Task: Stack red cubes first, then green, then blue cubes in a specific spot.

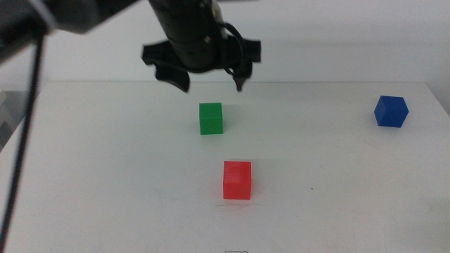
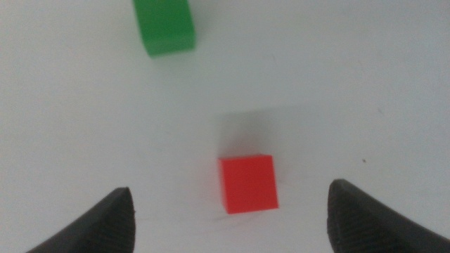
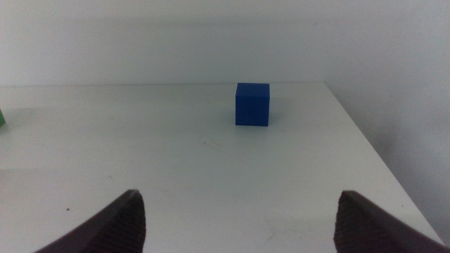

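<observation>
The left gripper [image 1: 209, 76] hangs high above the worktop, its fingers [image 2: 98, 225] spread apart and holding nothing. The red cube [image 1: 237, 180] sits on the white worktop [image 1: 105, 161] just in front of the green cube, apart from it. The blue cube [image 1: 390, 111] stands well off to the green cube's right. The right gripper [image 3: 239, 225] faces the blue cube, fingers apart.
</observation>
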You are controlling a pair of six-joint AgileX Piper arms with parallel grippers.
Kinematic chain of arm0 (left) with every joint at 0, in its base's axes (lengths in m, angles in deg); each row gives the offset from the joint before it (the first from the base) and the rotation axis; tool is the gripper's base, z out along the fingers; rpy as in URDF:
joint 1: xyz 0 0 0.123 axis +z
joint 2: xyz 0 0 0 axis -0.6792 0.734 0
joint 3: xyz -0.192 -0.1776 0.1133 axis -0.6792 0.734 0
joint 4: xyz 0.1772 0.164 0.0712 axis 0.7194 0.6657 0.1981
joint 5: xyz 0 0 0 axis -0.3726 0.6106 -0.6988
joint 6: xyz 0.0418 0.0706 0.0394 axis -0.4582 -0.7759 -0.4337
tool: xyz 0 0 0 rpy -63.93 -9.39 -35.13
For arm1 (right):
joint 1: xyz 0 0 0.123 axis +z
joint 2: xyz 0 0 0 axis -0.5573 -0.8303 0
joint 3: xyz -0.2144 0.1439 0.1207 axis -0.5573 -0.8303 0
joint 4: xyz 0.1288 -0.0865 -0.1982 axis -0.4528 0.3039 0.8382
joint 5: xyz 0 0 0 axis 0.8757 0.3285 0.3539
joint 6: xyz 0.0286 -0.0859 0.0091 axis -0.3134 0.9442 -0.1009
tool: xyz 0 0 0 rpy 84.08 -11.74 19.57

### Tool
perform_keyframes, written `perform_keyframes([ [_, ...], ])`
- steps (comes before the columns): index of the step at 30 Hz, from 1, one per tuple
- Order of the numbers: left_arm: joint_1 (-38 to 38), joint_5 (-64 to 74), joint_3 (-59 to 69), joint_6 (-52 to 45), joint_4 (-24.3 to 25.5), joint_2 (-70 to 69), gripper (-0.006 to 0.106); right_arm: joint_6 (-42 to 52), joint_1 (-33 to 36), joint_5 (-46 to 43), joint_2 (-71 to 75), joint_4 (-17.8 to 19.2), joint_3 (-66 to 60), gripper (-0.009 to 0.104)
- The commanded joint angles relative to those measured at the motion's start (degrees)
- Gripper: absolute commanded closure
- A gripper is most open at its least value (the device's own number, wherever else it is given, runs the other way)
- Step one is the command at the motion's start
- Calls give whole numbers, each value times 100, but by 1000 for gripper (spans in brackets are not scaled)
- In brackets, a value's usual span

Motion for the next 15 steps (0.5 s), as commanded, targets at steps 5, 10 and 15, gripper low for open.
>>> perform_keyframes([
  [5,-12,429,-163,76,685,-699,7,53,-37,-437,131,94,104,1],
  [10,-12,429,-163,84,871,-917,7,53,-37,-437,131,94,104,1],
  [15,-12,426,-163,84,1019,-1009,7,53,-37,-437,131,94,104,1],
])
